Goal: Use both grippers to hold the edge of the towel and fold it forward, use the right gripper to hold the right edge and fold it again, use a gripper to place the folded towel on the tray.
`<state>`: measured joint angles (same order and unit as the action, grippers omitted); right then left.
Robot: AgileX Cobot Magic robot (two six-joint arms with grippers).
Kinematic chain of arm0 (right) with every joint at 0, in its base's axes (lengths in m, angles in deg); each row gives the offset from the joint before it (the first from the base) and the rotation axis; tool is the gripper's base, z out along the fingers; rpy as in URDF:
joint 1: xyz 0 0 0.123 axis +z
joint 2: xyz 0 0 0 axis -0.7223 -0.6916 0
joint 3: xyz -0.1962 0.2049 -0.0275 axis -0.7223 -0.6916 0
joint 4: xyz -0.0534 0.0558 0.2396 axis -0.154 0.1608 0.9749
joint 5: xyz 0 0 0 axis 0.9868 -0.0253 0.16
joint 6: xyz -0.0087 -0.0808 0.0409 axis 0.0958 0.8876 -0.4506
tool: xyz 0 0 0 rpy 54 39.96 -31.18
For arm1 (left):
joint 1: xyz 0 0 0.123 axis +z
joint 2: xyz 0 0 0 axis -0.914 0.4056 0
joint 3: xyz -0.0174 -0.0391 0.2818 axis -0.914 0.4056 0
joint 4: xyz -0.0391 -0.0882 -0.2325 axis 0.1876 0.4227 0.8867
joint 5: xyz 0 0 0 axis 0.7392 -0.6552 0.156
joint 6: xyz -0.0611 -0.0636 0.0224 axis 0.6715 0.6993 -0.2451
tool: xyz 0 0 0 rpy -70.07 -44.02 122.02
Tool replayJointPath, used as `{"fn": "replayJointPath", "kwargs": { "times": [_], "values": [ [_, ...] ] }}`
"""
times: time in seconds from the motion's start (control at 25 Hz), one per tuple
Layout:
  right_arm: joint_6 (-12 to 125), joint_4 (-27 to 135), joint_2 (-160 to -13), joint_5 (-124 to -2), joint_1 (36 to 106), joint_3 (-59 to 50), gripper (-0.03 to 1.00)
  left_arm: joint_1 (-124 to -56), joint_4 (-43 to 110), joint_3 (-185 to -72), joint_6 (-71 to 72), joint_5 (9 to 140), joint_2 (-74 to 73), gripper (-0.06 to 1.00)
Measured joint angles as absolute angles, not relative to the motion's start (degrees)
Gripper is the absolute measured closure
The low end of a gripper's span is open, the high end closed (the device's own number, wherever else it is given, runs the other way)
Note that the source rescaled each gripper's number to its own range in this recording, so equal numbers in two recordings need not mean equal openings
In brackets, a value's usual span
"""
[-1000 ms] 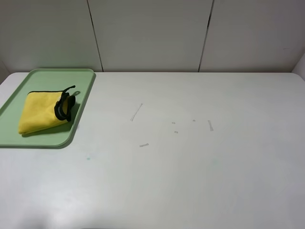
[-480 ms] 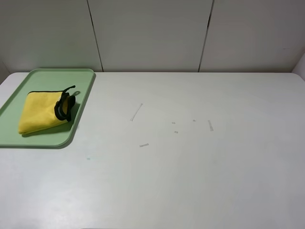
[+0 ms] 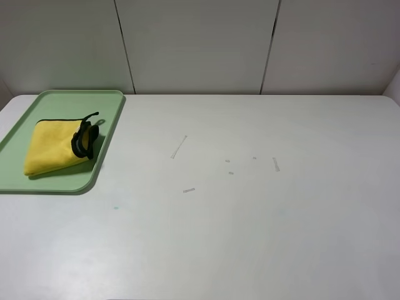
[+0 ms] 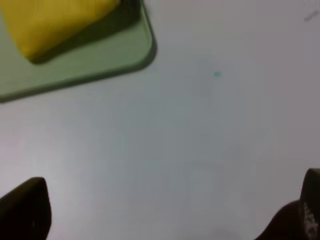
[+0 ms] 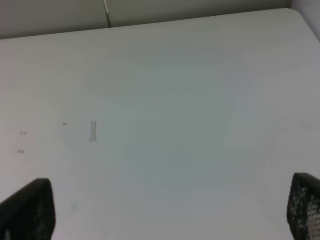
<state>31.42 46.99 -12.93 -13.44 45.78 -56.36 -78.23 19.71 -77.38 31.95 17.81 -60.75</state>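
Note:
The yellow towel (image 3: 55, 147) lies folded on the mint-green tray (image 3: 110, 119) at the table's far left, its black-trimmed edge (image 3: 81, 140) bunched on its right side. Neither arm shows in the exterior high view. The left wrist view shows a corner of the towel (image 4: 50, 22) on the tray (image 4: 100, 62); my left gripper (image 4: 165, 215) is open over bare table, well clear of the tray. My right gripper (image 5: 170, 210) is open too, over bare table with nothing between its fingers.
The white table (image 3: 250, 219) has a few small pale tape scraps (image 3: 179, 147) near its middle and a tiny green speck (image 3: 115, 207). A panelled grey wall (image 3: 200, 44) runs along the far edge.
A faint shadow at the bottom left of the table has cleared. The towel and tray have not moved.

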Motion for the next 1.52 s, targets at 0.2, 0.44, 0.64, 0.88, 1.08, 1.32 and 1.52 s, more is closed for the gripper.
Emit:
{"fn": "replayJointPath", "kwargs": {
  "times": [0.2, 0.44, 0.64, 0.88, 1.08, 1.32, 1.52],
  "values": [
    [31.4, 47.0, -12.9, -13.4, 45.8, -56.4, -0.03, -71.7, 22.5, -77.1, 28.2, 17.8, -67.3, -0.05],
    [31.4, 47.0, -12.9, -13.4, 45.8, -56.4, -0.03, -67.5, 24.3, -77.1, 25.9, 17.8, -73.2, -0.05],
    [31.4, 47.0, -12.9, -13.4, 45.8, -56.4, -0.03, -67.5, 24.8, -77.1, 25.8, 17.8, -73.7, -0.05],
    [31.4, 47.0, -12.9, -13.4, 45.8, -56.4, -0.03, -67.5, 24.8, -77.1, 25.8, 17.8, -73.7, -0.05],
    [31.4, 47.0, -12.9, -13.4, 45.8, -56.4, -0.03, -67.5, 24.8, -77.1, 25.7, 17.8, -73.7, -0.05],
    [31.4, 47.0, -12.9, -13.4, 45.8, -56.4, -0.03, -67.5, 24.8, -77.1, 25.7, 17.8, -73.7, -0.05],
    [31.4, 47.0, -12.9, -13.4, 45.8, -56.4, -0.03, -67.5, 24.8, -77.1, 25.7, 17.8, -73.7, -0.05]
  ]
}}
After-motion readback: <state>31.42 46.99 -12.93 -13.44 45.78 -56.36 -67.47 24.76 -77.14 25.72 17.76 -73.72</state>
